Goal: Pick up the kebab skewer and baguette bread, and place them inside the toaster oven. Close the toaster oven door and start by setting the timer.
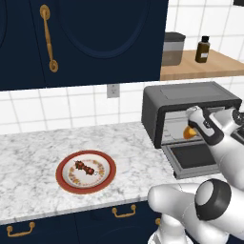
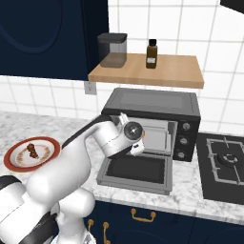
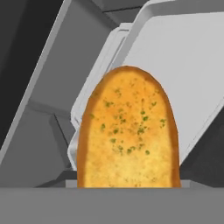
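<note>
The golden-orange baguette bread (image 3: pixel 129 135) stands on end in my gripper (image 1: pixel 193 127), which is shut on it at the mouth of the toaster oven (image 1: pixel 190 93). In the hand view the loaf hides my fingertips, with the oven's pale inner tray (image 3: pixel 183 65) behind it. The toaster oven door (image 2: pixel 138 169) lies folded down flat, below the bread (image 2: pixel 141 137). The kebab skewer (image 1: pixel 86 167) lies on the red-rimmed plate (image 1: pixel 61 164) at the left of the counter, far from the gripper (image 2: pixel 139 141).
A wooden shelf (image 2: pixel 171 71) above the oven carries a dark canister (image 2: pixel 112 49) and a brown bottle (image 2: pixel 151 53). A black stove top (image 2: pixel 224 164) lies right of the oven. The oven's knobs (image 2: pixel 185 133) run down its right side. Dark blue cabinets (image 1: pixel 95 38) hang overhead.
</note>
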Tool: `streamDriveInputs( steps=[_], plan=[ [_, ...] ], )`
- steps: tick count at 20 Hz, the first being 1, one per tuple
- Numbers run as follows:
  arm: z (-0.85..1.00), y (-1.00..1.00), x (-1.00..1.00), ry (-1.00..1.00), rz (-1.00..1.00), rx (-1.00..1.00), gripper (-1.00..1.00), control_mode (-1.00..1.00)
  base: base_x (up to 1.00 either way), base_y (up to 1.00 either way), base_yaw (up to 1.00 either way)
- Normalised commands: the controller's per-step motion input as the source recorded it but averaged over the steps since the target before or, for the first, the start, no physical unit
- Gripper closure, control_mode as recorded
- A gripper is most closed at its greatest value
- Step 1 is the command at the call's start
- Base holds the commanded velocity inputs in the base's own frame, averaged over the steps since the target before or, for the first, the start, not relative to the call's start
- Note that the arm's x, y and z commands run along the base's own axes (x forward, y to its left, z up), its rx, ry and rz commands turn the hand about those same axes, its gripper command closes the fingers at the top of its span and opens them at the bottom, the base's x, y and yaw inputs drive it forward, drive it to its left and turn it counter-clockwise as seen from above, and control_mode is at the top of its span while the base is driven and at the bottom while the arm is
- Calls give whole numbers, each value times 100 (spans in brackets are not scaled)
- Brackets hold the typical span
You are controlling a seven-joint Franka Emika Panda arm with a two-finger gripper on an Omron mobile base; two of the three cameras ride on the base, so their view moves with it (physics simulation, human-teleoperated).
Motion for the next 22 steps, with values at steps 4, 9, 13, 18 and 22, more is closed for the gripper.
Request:
streamDriveInputs(
  steps=[4,9,13,18,22],
  plan=[
    [2,0,2,-8,29,-23,100,-100,0,0,0],
    [14,0,6,-12,9,-29,100,-100,0,0,0],
    [2,7,0,-20,8,-35,100,-100,0,0,0],
    [2,7,-5,-14,11,-29,100,-100,0,0,0],
    [12,0,0,1,5,-20,100,-100,0,0,0]
  ],
)
